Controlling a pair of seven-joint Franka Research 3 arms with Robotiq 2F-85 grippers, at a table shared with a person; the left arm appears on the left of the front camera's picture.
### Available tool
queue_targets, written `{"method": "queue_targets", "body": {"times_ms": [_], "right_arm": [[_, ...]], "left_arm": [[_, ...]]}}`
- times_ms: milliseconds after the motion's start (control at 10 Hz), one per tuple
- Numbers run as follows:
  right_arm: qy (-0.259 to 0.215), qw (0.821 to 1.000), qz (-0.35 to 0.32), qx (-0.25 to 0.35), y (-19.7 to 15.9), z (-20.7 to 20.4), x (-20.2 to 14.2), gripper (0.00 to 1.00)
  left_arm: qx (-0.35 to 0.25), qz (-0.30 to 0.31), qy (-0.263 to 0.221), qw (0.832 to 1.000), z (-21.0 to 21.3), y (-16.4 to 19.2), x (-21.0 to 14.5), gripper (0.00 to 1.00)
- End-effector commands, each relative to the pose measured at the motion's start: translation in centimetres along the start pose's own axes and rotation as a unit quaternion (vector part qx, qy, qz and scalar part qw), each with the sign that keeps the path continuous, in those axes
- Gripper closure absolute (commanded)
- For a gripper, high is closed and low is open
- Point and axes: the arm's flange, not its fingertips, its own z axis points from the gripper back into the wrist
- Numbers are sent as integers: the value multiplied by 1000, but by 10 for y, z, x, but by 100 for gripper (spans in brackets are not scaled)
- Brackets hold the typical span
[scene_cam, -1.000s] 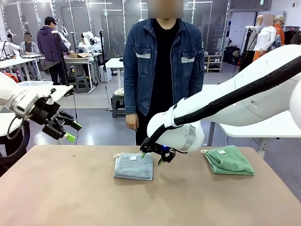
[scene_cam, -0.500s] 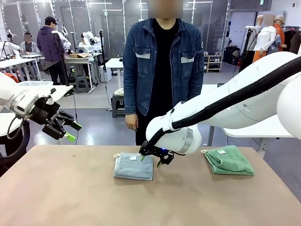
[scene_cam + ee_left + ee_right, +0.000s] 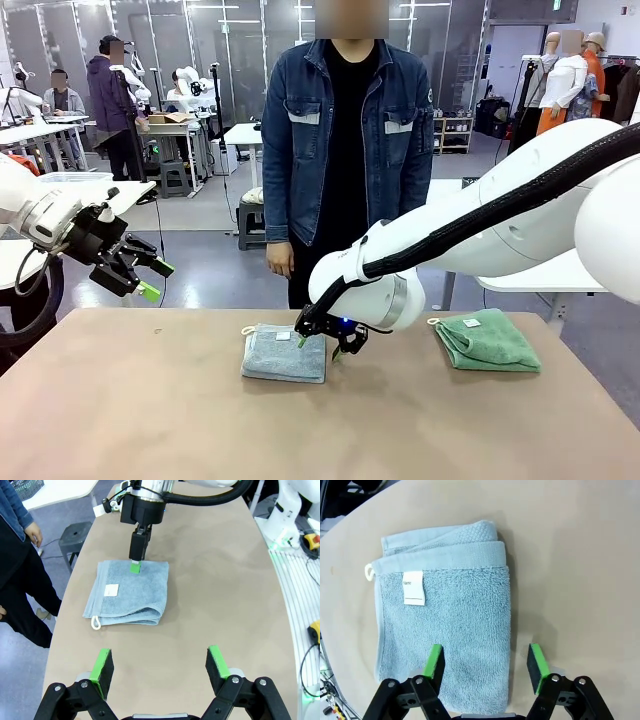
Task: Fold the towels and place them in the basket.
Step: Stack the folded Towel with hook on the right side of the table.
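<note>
A folded pale blue-grey towel (image 3: 285, 353) with a white label lies mid-table, seen close in the right wrist view (image 3: 445, 615) and the left wrist view (image 3: 130, 592). My right gripper (image 3: 322, 343) hangs low over its right edge, open. One finger (image 3: 434, 662) is over the cloth and the other over bare table, with the gripper's middle (image 3: 486, 666) at the towel's edge. A folded mint green towel (image 3: 487, 340) lies at the table's right. My left gripper (image 3: 140, 270) is raised off the left side, open (image 3: 161, 667) and holding nothing. A bit of dark wire mesh (image 3: 20, 486), probably the basket, peeks in on a white side table.
A person in a denim jacket (image 3: 345, 130) stands at the table's far edge, one hand (image 3: 281, 260) hanging down. The brown table (image 3: 200, 420) has free room in front and at the left. The right arm's white body (image 3: 520, 215) spans the right half.
My right gripper has sunk a little and slid left onto the blue-grey towel's right edge, its jaws narrowing slightly. The left arm and both towels have stayed put.
</note>
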Motion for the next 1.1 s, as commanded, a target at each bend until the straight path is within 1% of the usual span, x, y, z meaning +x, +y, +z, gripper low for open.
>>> {"method": "queue_targets", "body": {"times_ms": [0, 200, 300, 400, 800, 900, 1000], "right_arm": [[3, 1000, 7, -3, 1, -3, 5, 33], [2, 1000, 8, -5, 3, -4, 4, 33], [2, 1000, 12, -7, 3, -4, 4, 35], [2, 1000, 9, -8, 4, -4, 4, 53], [3, 1000, 8, -17, 3, -6, 4, 53], [4, 1000, 10, -18, 2, -6, 3, 73], [5, 1000, 8, -18, 2, -6, 2, 73]], "left_arm": [[1, -1, -1, 1000, 1, -1, 1, 6], [1, -1, -1, 1000, 1, -1, 1, 6], [1, -1, -1, 1000, 1, -1, 1, 6], [1, -1, -1, 1000, 1, -1, 1, 6], [1, -1, -1, 1000, 1, -1, 1, 6], [1, -1, -1, 1000, 1, -1, 1, 6], [1, -1, -1, 1000, 1, -1, 1, 6]]}}
